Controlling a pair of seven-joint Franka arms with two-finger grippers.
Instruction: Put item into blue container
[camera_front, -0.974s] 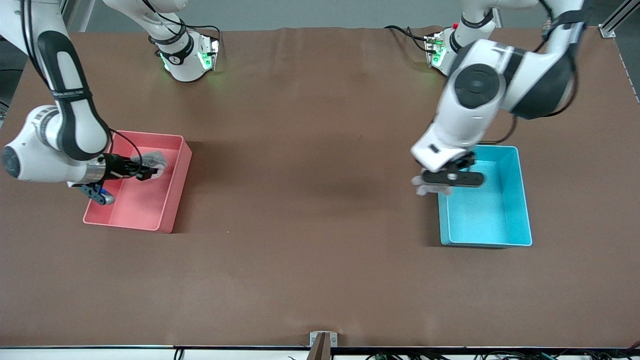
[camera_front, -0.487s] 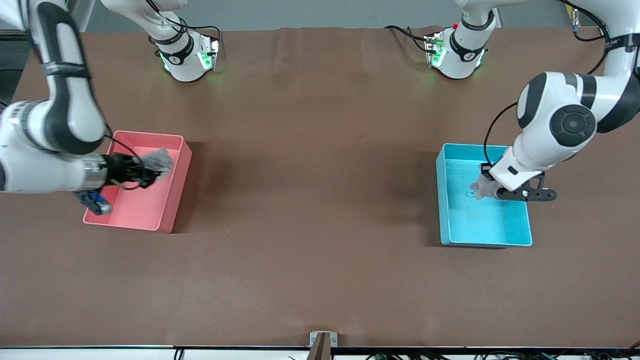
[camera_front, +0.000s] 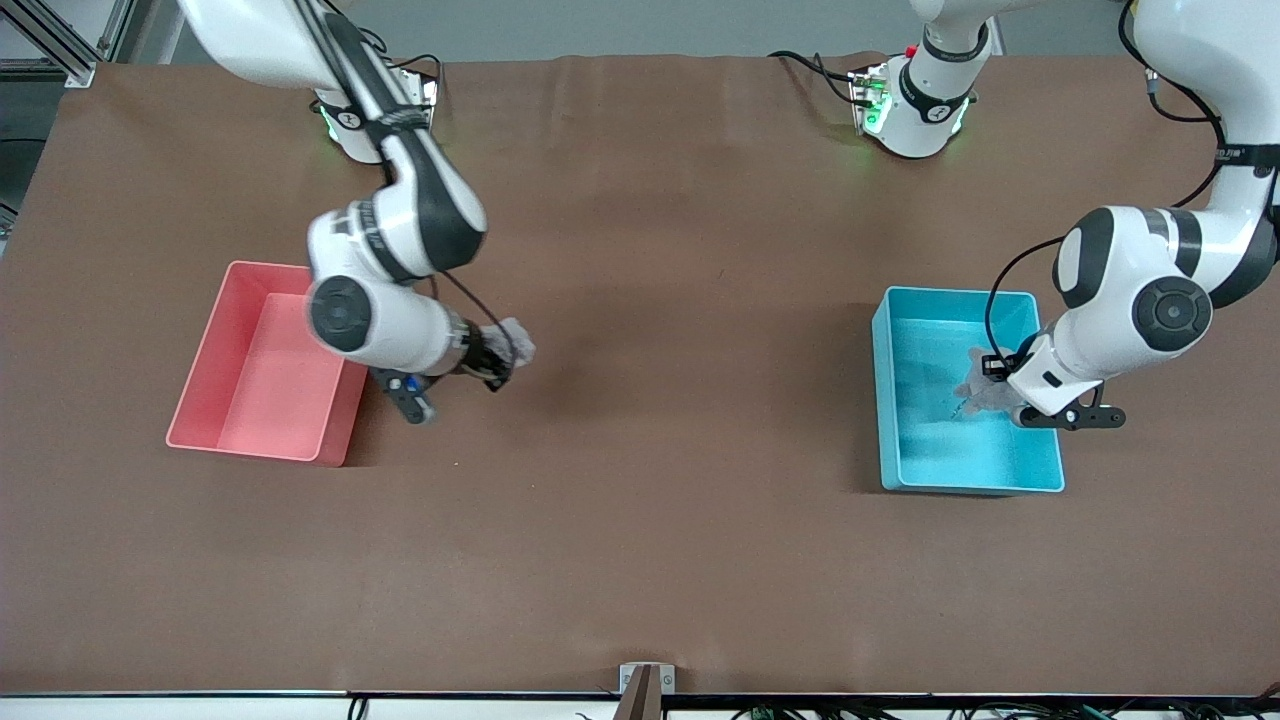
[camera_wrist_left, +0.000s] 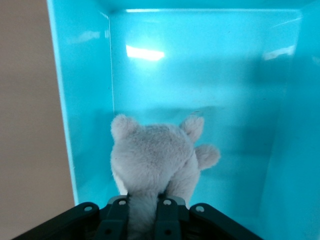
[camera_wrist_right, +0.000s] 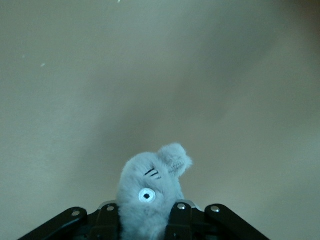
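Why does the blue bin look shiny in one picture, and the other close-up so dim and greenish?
Left wrist view: lamp glare makes a bright patch on the blue bin's floor above the grey plush toy. Right wrist view: dull greenish cast, only tabletop beneath the second plush toy. Front view: bins throw soft shadows.

The setting is a robotics laboratory: two white robot arms (camera_front: 395, 235) bolted at a brown-covered bench (camera_front: 640, 520), aluminium framing (camera_front: 60, 40) at one corner, and loose cabling (camera_front: 815, 70) by the bases.
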